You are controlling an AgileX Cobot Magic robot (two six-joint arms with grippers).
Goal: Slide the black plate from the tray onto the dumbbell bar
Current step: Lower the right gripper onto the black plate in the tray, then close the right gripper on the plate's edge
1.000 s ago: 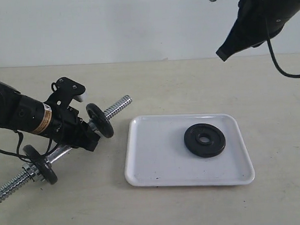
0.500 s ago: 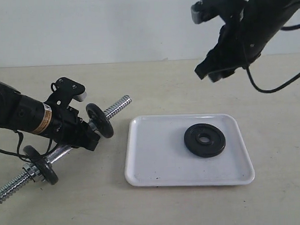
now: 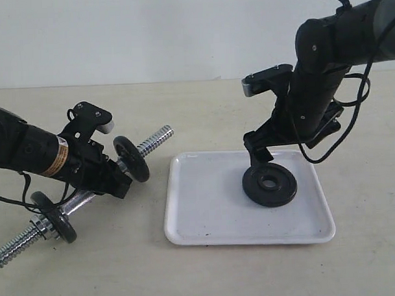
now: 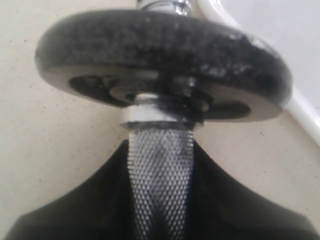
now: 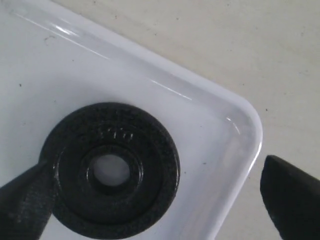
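One counter (image 3: pixel 202 109) is recorded. One white tray (image 3: pixel 206 219) is counted. One black plate (image 3: pixel 284 187) is counted loose. One dumbbell bar (image 3: pixel 82 202) is noted. Two mounted discs (image 3: pixel 131 158) are counted on it, the second (image 3: pixel 55 216) nearer the other end. Black discs are therefore tallied at three in all. Two threaded ends (image 3: pixel 155 140) are counted, the second at (image 3: pixel 9 245). Two end effectors are logged: one left end effector (image 3: pixel 114 177) and one right end effector (image 3: pixel 269 155).
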